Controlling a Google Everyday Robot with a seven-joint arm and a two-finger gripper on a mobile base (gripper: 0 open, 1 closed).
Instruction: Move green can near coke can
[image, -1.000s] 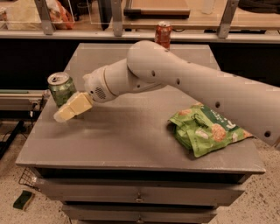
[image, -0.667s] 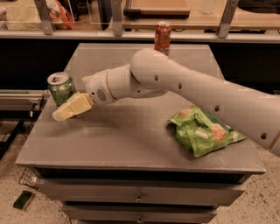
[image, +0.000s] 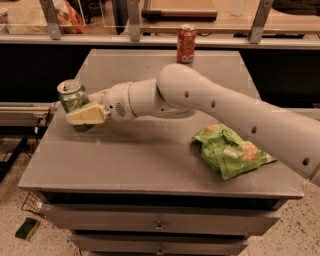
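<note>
The green can (image: 71, 95) stands near the table's left edge, tilted slightly. My gripper (image: 76, 108) is closing on it: the pale near finger (image: 86, 115) crosses the can's lower front, and the other finger shows behind it. The can is still on the table. The coke can (image: 186, 43) stands upright at the table's far edge, well to the right of and beyond the gripper. My white arm reaches in from the right across the table's middle.
A flat green snack bag (image: 230, 150) lies on the grey table (image: 150, 165) at the right, under my arm. Drawers sit below the front edge. A shelf rail runs behind the table. A green sponge (image: 25, 228) lies on the floor at the left.
The gripper has begun closing on the green can. The coke can and the snack bag have not moved.
</note>
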